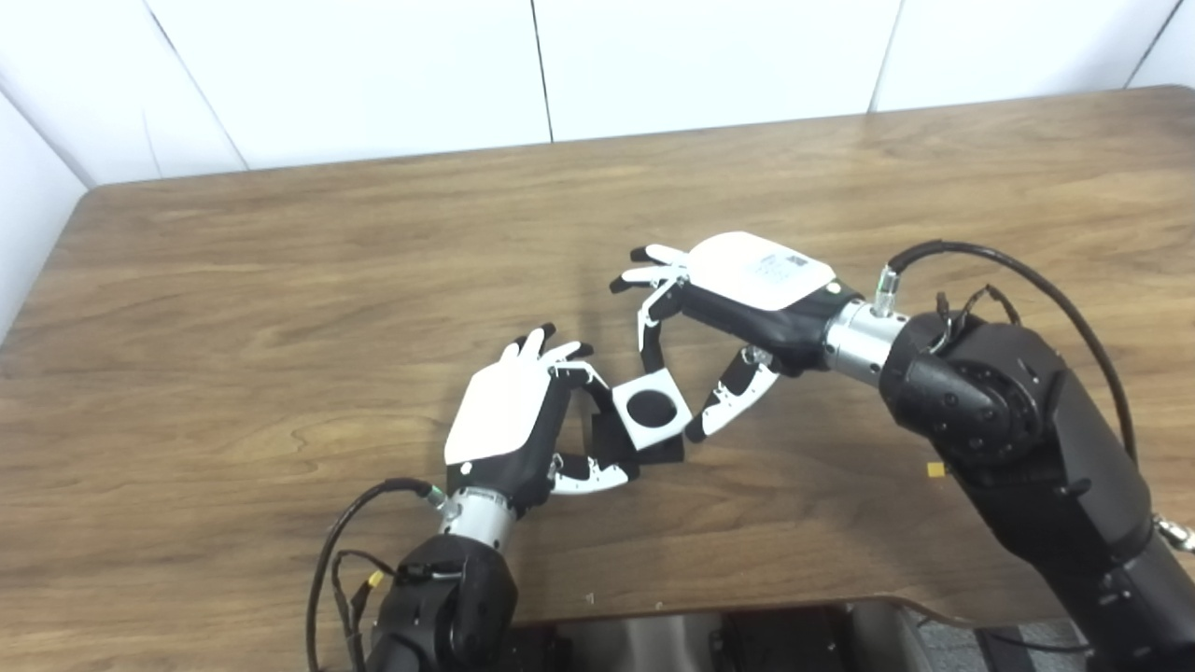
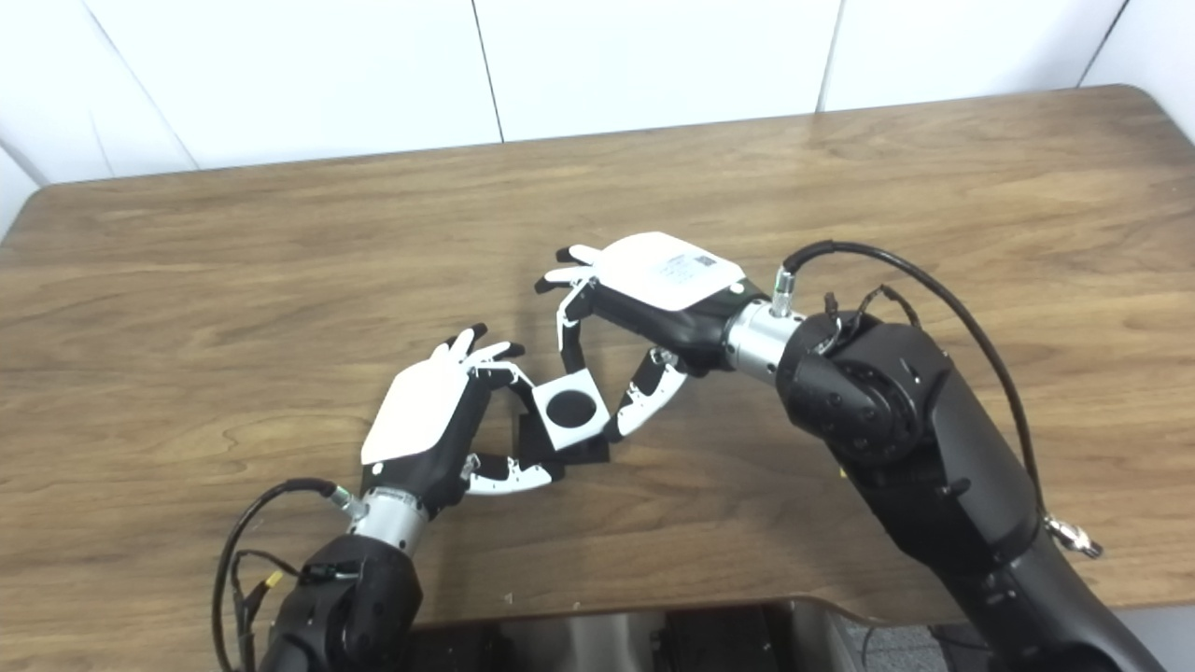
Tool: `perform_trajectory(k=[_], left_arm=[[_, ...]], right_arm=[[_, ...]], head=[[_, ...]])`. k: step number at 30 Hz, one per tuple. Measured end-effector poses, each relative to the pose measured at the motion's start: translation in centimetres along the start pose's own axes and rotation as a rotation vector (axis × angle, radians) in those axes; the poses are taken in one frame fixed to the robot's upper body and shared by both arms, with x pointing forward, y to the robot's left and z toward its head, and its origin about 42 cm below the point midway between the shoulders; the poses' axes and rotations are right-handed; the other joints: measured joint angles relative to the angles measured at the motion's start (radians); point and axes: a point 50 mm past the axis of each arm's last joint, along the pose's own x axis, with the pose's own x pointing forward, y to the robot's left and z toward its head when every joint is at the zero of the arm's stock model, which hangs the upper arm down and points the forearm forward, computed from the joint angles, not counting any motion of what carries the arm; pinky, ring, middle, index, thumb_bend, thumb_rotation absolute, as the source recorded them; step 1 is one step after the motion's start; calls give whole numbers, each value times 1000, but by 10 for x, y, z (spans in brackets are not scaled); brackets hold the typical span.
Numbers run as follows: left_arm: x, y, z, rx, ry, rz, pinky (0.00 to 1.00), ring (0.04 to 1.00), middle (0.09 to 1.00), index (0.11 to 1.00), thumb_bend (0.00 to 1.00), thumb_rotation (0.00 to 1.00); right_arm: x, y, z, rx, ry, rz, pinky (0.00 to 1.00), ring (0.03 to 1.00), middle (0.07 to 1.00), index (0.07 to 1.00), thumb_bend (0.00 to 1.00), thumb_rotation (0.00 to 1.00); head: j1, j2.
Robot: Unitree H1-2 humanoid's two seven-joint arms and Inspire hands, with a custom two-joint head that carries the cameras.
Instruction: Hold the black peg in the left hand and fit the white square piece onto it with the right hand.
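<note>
My left hand point(image 1: 509, 420) is shut on the black peg point(image 1: 651, 408), gripping its black base point(image 1: 661, 454) between fingers and thumb just above the table. The white square piece point(image 1: 664, 383) sits tilted over the peg, whose round black end fills the piece's hole. Coming in from the right, my right hand point(image 1: 747, 280) pinches the white piece: one fingertip point(image 1: 652, 359) meets its far corner and the thumb tip point(image 1: 698, 429) its right corner, while the other fingers are spread. The base's upper part is hidden behind the piece and my left fingers.
The wooden table point(image 1: 280, 280) ends at a front edge point(image 1: 709, 607) close to my body and at a white wall point(image 1: 373, 75) behind. Cables loop off both wrists point(image 1: 1027, 271).
</note>
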Motion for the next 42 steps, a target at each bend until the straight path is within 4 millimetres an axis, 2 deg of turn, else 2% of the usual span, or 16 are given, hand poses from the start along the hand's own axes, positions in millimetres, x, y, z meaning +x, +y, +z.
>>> perform_trajectory(k=[25, 42], left_arm=[[0, 1, 2, -3, 1, -1, 1000, 1000, 873, 486, 522, 71], [3, -1, 3, -11, 5, -6, 1000, 1000, 879, 487, 523, 71]], right_arm=[[-2, 7, -2, 5, 22, -4, 877, 981, 907, 493, 525, 149], [1, 10, 4, -10, 33, 9, 896, 988, 908, 494, 524, 152]], head=[[2, 2], [0, 0]])
